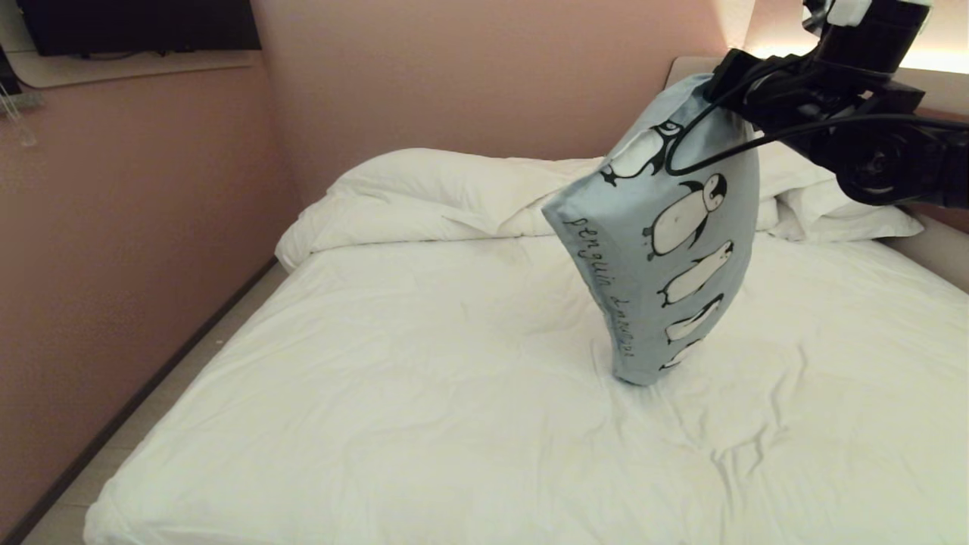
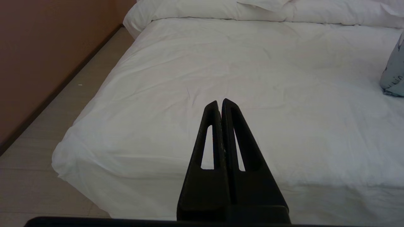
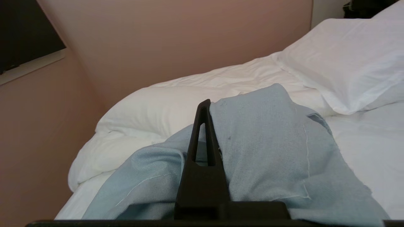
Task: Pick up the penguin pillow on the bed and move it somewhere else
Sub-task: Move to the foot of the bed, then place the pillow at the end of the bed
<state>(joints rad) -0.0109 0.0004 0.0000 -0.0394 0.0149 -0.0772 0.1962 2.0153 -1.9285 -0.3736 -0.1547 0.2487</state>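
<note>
Right end effector [image 3: 210, 104] pinches penguin pillow [image 1: 674, 227], one finger hidden by fabric; left end effector [image 2: 220, 103] pressed together.

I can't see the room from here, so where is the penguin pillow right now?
In the head view the penguin pillow hangs on the right, pinched at its top corner by the right gripper, its lower corner at the bed.
</note>
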